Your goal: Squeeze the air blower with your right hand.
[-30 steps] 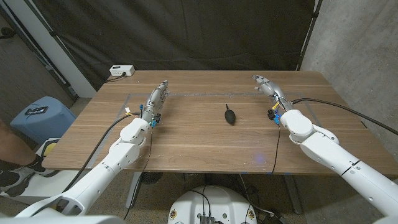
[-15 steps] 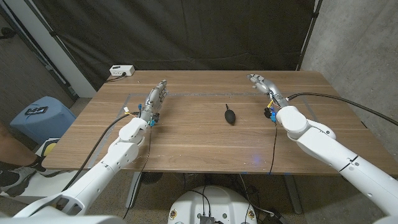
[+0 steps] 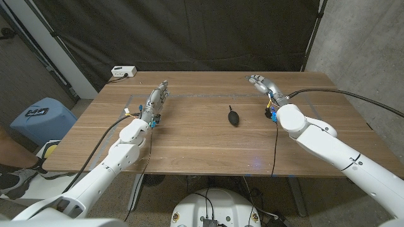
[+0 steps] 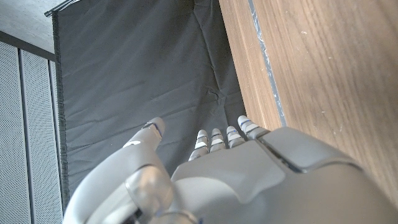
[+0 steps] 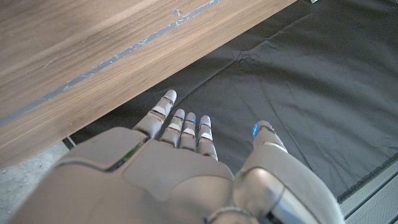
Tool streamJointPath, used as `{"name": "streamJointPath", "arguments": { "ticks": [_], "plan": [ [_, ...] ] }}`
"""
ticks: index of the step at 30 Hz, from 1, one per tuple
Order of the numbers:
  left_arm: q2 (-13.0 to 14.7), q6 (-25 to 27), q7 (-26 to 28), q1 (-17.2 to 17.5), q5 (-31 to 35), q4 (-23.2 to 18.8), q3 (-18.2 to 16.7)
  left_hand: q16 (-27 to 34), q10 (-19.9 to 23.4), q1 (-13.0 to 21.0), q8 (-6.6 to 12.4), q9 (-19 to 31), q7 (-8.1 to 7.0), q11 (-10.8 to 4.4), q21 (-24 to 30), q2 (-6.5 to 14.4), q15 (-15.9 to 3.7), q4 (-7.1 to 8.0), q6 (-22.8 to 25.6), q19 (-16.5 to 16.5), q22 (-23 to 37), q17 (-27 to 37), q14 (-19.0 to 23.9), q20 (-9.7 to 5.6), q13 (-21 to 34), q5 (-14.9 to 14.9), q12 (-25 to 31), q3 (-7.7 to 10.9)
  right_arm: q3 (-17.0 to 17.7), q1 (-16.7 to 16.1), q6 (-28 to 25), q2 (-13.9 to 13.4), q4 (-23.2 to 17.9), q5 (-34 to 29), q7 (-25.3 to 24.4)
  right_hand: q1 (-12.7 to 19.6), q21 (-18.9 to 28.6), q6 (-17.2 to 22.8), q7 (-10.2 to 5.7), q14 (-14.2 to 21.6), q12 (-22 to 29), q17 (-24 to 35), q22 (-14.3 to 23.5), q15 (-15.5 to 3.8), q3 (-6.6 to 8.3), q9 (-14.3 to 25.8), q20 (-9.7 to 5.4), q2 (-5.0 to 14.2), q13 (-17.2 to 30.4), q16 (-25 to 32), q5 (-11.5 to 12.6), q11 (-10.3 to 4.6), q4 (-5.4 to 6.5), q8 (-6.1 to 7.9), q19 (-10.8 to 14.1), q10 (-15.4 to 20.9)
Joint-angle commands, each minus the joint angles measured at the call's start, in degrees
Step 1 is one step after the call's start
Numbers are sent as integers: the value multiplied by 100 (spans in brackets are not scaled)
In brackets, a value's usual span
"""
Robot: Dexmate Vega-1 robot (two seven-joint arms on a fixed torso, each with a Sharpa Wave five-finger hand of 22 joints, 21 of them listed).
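Up near the far edge of the wooden table (image 3: 189,145), right hand (image 3: 260,84) with fingers (image 5: 186,127) stretched out and a bit apart, thumb off to the side, holding nothing. Over on the other side, left hand (image 3: 156,101) same deal: fingers (image 4: 219,138) straight and close together, thumb apart, gripping nothing, looks stood on its edge. Between the two, closer to the right one but well apart from it, small black air blower (image 3: 233,117) lying on the wood, nozzle pointing away. Beyond all that, black curtain (image 3: 208,34), plus a white power strip (image 3: 123,72) at the far left corner.
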Motion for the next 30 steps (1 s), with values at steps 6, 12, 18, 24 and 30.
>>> {"name": "streamJointPath", "arguments": {
  "ticks": [6, 12, 18, 24, 30],
  "plan": [
    [-6, -28, -5, 39, -14, 14, -7, 17, -6, 71, 38, 20, 31, -24, -34, -9, 6, -27, 82, 22, 23, 35, -29, 55, 16, 20, 15, 13, -344, 250, -1427, -95, -636, -359, 11, 90, 27, -86, 186, -24, 19, 24, 37, 291, -26, 20, 242, 11, 46, 15, -32, 291, -107, 15, -15, -55],
    [-30, -37, -14, 30, -14, 41, 7, 18, 0, 73, 61, 21, 45, -15, -47, -6, 13, -33, 164, 27, 23, 36, -27, 51, 16, 20, 15, 11, -659, 506, -2184, -122, -902, -594, 29, 81, 31, -256, 409, -93, 29, 49, 45, 541, -60, 33, 370, 31, 96, 8, -45, 530, -138, -22, -37, -148],
    [-54, -83, -24, 12, -3, 83, 10, 18, 2, 75, 65, 22, 38, -17, -54, -4, 11, -37, 193, 31, 24, 36, -27, 54, 16, 21, 15, 10, -1193, 963, -3151, -61, -1142, -926, 88, 47, 67, -209, 693, -35, 102, 72, 51, 734, -114, 49, 529, -3, 153, 45, -51, 710, -163, 21, 42, -56],
    [-75, -115, -27, -3, 1, 115, 10, 18, 3, 76, 60, 23, 34, -16, -62, -2, 9, -41, 201, 33, 24, 37, -28, 53, 16, 21, 14, 10, -1679, 1361, -3815, 1, -1274, -1163, 127, 49, 108, -175, 819, 78, 171, 95, 55, 864, -141, 59, 649, -13, 208, 97, -46, 829, -197, 43, 159, 61],
    [-97, -158, -34, -19, 10, 143, 11, 18, 4, 77, 56, 23, 31, -15, -68, -1, 13, -43, 204, 34, 24, 37, -27, 52, 16, 21, 14, 9, -2247, 1810, -4387, 24, -1328, -1415, 150, 52, 133, -224, 844, 156, 208, 115, 58, 984, -153, 63, 727, -2, 249, 131, -45, 839, -212, 30, 242, 124]
  ]
}}
